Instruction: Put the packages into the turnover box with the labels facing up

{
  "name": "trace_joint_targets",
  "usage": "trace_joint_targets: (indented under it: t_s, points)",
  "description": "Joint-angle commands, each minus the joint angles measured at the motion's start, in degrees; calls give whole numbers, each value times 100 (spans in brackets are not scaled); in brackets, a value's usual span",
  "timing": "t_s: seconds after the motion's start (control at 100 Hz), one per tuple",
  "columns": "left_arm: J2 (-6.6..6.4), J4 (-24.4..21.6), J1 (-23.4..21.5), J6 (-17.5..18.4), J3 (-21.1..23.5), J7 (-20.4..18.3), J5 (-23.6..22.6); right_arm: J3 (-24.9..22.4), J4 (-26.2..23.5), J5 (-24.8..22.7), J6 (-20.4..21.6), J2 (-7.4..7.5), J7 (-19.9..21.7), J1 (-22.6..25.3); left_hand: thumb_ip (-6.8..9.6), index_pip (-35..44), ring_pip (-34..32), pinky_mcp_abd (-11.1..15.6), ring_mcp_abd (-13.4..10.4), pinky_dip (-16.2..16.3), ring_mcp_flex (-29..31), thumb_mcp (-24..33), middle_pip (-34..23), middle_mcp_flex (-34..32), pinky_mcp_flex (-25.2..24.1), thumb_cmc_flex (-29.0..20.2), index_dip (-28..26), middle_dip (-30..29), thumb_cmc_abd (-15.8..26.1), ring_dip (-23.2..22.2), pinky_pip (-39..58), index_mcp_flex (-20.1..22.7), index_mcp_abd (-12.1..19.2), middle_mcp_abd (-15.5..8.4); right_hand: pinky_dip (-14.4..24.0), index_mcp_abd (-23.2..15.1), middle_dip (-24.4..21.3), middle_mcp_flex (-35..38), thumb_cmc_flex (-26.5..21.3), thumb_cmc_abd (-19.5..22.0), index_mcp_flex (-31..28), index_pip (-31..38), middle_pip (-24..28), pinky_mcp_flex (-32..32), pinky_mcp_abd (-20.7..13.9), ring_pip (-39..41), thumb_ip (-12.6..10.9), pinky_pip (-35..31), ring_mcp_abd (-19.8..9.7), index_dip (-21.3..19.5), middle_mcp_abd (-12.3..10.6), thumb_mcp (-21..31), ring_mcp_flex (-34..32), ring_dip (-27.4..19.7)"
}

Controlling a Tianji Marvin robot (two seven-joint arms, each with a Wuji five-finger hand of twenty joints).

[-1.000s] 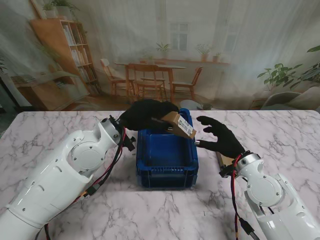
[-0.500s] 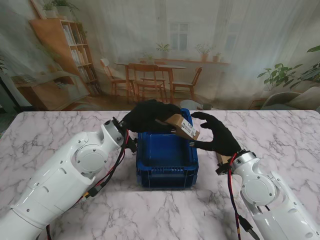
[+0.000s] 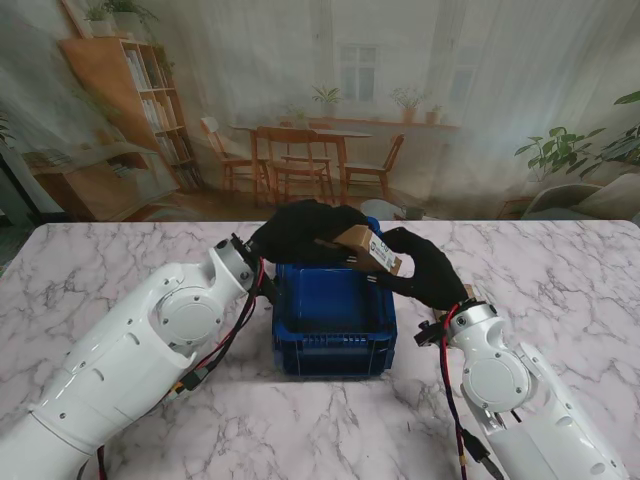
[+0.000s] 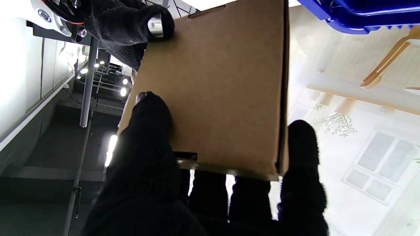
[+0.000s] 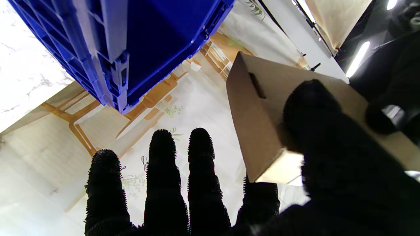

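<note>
Together, we grip the brown cardboard package (image 3: 368,249) with our left hand (image 3: 296,232) and right hand (image 3: 425,272) above the blue plastic turnover box (image 3: 334,318), white label up.

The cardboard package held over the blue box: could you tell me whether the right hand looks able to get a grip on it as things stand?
Probably yes. The right hand is already at the cardboard package, its thumb lying on one face, with nothing between them. The left hand holds the opposite end, leaving this end free.
</note>
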State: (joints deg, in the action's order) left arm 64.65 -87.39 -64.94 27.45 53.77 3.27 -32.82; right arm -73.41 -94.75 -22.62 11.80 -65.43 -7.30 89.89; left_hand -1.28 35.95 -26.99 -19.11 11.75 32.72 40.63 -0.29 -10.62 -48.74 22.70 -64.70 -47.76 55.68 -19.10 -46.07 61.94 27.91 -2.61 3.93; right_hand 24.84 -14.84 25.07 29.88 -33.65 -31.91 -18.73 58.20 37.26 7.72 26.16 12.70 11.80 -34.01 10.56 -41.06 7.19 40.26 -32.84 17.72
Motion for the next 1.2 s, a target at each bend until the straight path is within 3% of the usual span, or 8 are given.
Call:
trace_joint_targets:
  t_s: [0.0,0.12,0.3,0.52,0.9,1.05,1.1,1.19]
  points:
    - [25,0,41,-24,-44,-166,29,30,-5,-111,33,-60,-111,-7,332,883,-142,914,-241,136,121,927,-136,-123,-136,-918,-79,-73,673,-39,-52,195,654,-489,-66,-974,51,181,-510,607,-940,977,92,-29,-5,383,109,-55,-173,-255,-145,199,-140,95]
    - [8,-45,21,-87,-26,-261,82,25,-8,-159,95,-96,-315,11,356,390,-28,894,-238,150,47,604,33,49,-181,-687,372,-284,697,23,-109,94,551,-422,-91,-794,111,751,-538,512,-1080,1060,223,25,-9,645,51,-198,-267,-243,-325,371,-450,200]
    - [-26,-86,19,-257,1,-515,270,10,91,-382,302,-142,-672,-3,374,-455,187,794,-179,210,-70,350,-647,837,-285,-336,709,-1339,687,173,-253,20,326,-200,-195,-697,398,1913,-513,247,-1348,1233,537,197,-23,1153,-30,-611,-476,-105,-667,788,-1294,435]
    - [-17,-70,47,-304,-12,-538,346,26,123,-350,396,-145,-668,-33,372,331,-411,954,-212,296,356,716,-171,-243,63,-926,347,-144,707,-275,127,558,474,-316,-348,-950,438,1966,-368,273,-1364,937,352,143,-76,1128,-10,-892,-514,143,-681,590,-1389,482]
    - [39,54,151,-290,-197,-374,314,142,0,-223,413,-126,-486,-79,350,666,-604,987,-173,311,447,750,-230,-410,161,-926,451,-73,688,-415,284,738,540,-345,-517,-652,251,1935,-129,252,-1349,311,189,153,-80,1064,104,-999,-508,1338,-618,264,-1414,484]
    - [33,51,136,-289,-193,-383,305,164,17,-293,411,-155,-648,-96,342,676,-582,978,-185,295,407,699,-190,-392,122,-915,551,-114,712,-401,277,702,521,-352,-486,-428,399,3070,-498,335,-2132,615,659,548,-122,1494,141,-1371,-663,1443,-712,448,-2213,639]
    - [19,28,125,-312,-176,-446,334,167,34,-312,433,-168,-723,-98,379,482,-315,919,-165,232,271,485,-135,-175,-17,-663,752,-317,720,-218,129,567,444,-287,-467,-346,438,3260,-544,280,-2206,679,798,672,-160,1653,147,-1643,-713,1473,-623,552,-2434,696]
    - [-18,-4,120,-358,-138,-603,372,170,113,-514,494,-194,-984,-112,284,-358,216,794,-108,196,-176,187,-930,968,-386,158,824,-2354,804,237,-313,164,269,-110,-452,-294,516,3473,-595,208,-2248,734,1054,839,-209,1887,150,-2006,-728,1442,-485,664,-2703,775]
